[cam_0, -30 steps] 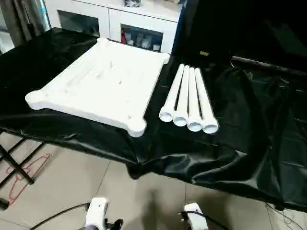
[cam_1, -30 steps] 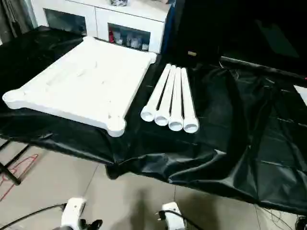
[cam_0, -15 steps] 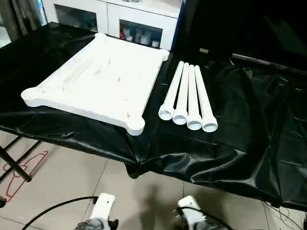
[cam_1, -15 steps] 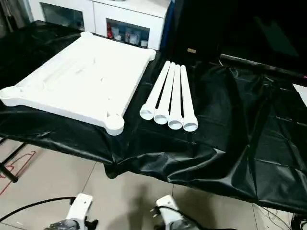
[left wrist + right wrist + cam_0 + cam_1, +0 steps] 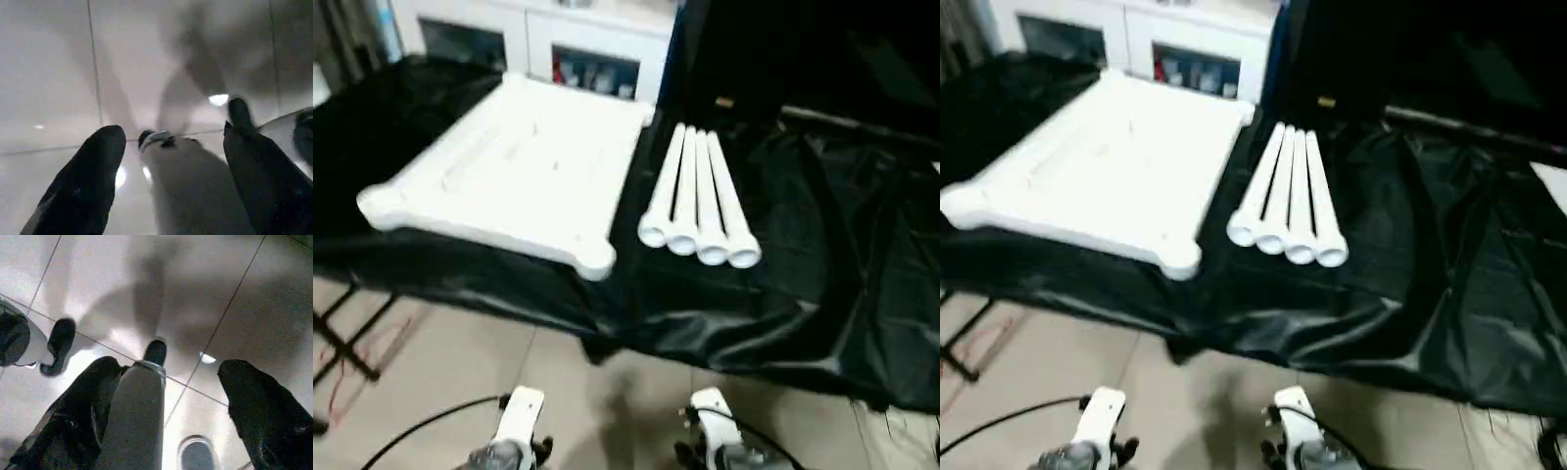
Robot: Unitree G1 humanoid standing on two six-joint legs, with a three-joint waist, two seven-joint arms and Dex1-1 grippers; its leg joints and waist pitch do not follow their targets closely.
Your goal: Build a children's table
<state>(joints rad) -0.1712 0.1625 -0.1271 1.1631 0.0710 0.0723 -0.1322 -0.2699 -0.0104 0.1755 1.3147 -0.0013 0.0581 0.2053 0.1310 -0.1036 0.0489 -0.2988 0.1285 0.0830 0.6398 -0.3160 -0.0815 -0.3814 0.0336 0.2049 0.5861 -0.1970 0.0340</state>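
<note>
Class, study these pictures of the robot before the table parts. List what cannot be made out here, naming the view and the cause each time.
- Tabletop: rib detail, head views, blurred.
- Four legs: far ends, head views, too small and blurred.
- Cabinet: contents behind the glass, head views, blurred.
- Left gripper and right gripper: open over the floor; in the head views the bottom edge cuts off the arms.
</note>
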